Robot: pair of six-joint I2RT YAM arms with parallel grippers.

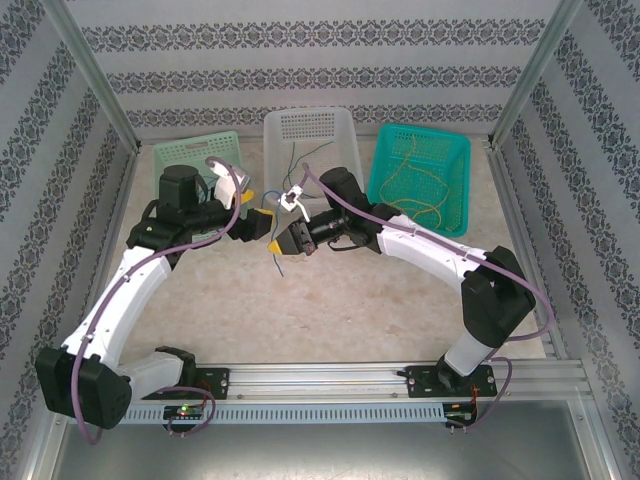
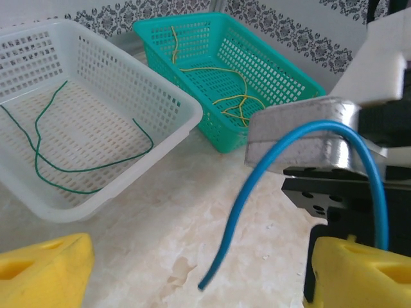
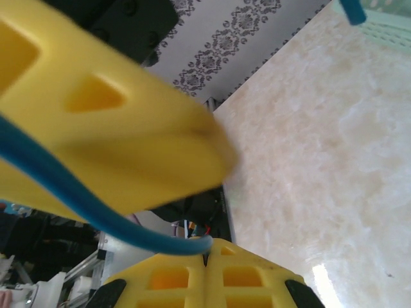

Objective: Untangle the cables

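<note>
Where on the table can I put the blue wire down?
The bare table between left arm and right arm, near the rail, is free. Crowded: the back, with the green basket, white basket and teal basket, and where the fingers meet.

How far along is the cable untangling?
Done: green cable lies in the white basket, yellow cable in the teal basket. In hand: blue cable pinched in the shut right end effector, the open left end effector beside it. Left: placing the blue cable, likely in the light green basket.
</note>
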